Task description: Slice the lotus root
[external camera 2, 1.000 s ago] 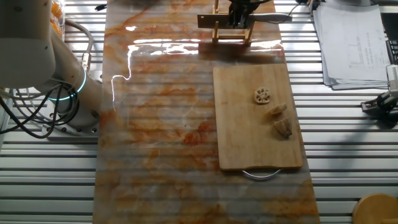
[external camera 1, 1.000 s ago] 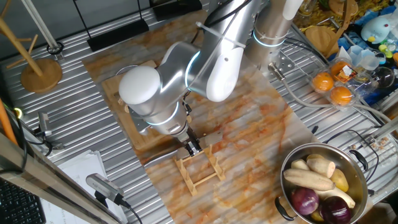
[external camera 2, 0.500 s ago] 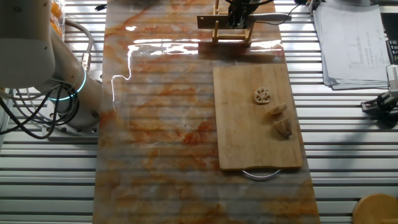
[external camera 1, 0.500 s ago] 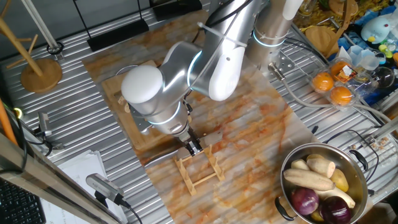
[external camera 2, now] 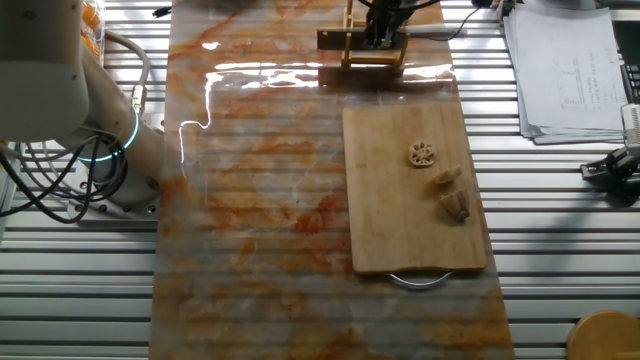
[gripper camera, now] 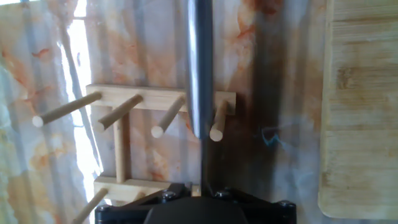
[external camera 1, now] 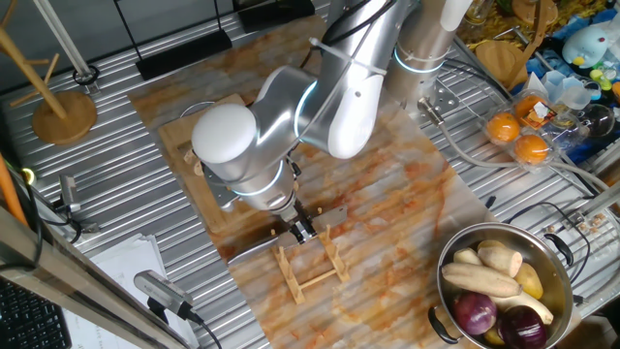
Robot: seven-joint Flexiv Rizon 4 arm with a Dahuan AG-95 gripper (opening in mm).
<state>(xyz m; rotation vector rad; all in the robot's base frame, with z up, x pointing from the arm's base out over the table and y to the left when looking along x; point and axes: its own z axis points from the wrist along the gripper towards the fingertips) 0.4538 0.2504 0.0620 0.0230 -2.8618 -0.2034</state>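
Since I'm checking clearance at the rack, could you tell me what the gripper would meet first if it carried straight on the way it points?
Probably the wooden peg rack right below: the gripper holds the knife between the pegs, so the blade would hit first. Depth is unclear.

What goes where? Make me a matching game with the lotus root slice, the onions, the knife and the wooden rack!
Things:
1. round beige lotus root slice with holes
2. purple onions
3. long steel knife
4. wooden peg rack

Places:
A. held in the gripper, over the pegs
B. on the wooden cutting board
C. in the round metal pot
D. on the orange-marbled mat, beside the board

Pairs: 1-B, 2-C, 3-A, 4-D
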